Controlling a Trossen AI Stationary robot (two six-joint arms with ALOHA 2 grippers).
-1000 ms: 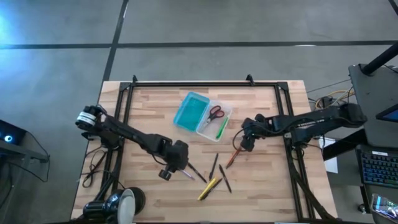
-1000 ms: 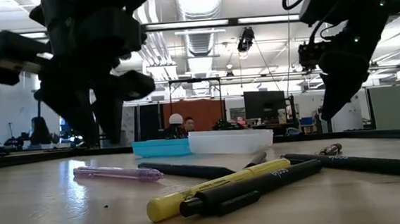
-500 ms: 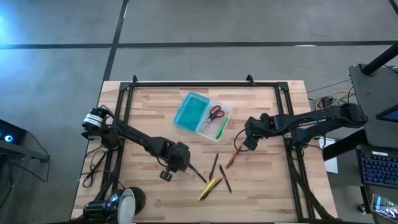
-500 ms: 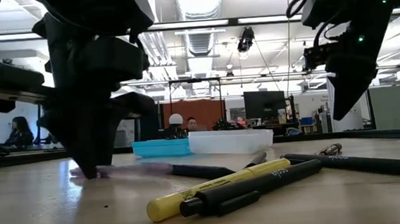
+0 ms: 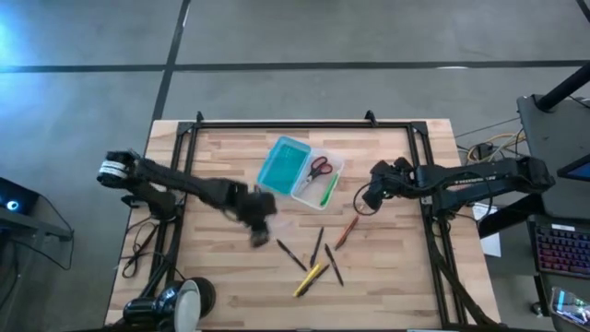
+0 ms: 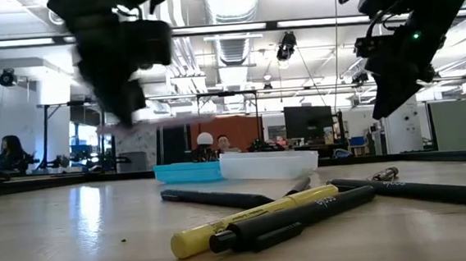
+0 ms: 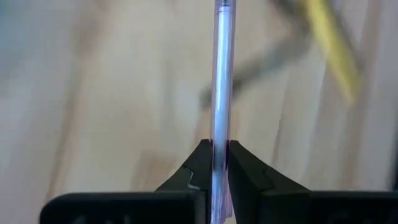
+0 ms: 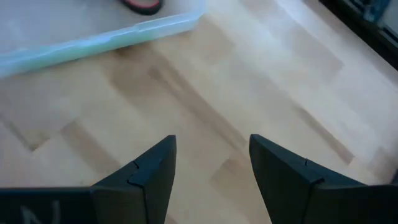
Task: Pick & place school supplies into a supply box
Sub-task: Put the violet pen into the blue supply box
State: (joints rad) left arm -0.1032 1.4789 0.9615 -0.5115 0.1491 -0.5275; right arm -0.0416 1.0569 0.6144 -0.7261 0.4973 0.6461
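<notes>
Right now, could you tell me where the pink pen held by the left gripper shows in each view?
High view: blurred, at the left gripper, left of centre; the pink pen itself cannot be made out.
Low view: faint streak, upper left.
Left wrist view: upright at centre, clamped between the fingers.
Right wrist view: not in it.
Shared landmark: the supply box.

readable text: none | yellow plastic pen (image 6: 256,219) on wooden counter (image 6: 76,240): small dark print, illegible | black pens: small light print, illegible
</notes>
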